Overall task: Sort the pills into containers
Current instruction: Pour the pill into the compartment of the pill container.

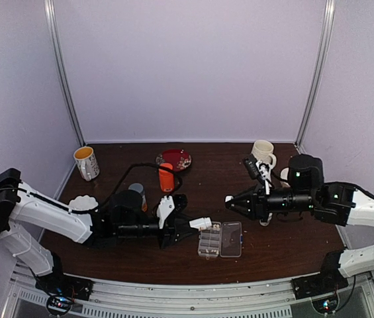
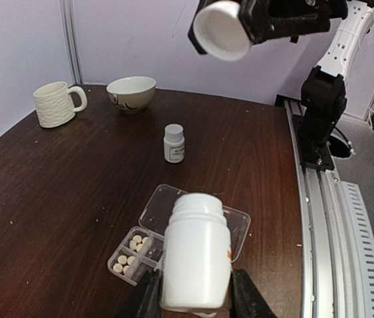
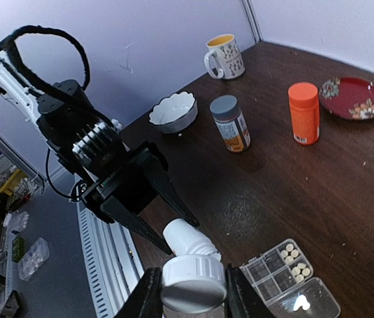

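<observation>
The left jaws clamp an open white bottle [image 2: 196, 265] just above the pill box [image 2: 160, 202]. The right jaws pinch a white cap [image 3: 193, 283] nearby.

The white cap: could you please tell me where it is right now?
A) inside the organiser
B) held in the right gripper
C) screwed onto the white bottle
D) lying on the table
B: the cap is clamped in the right gripper, while the bottle in the left gripper shows a bare, open neck.
</observation>
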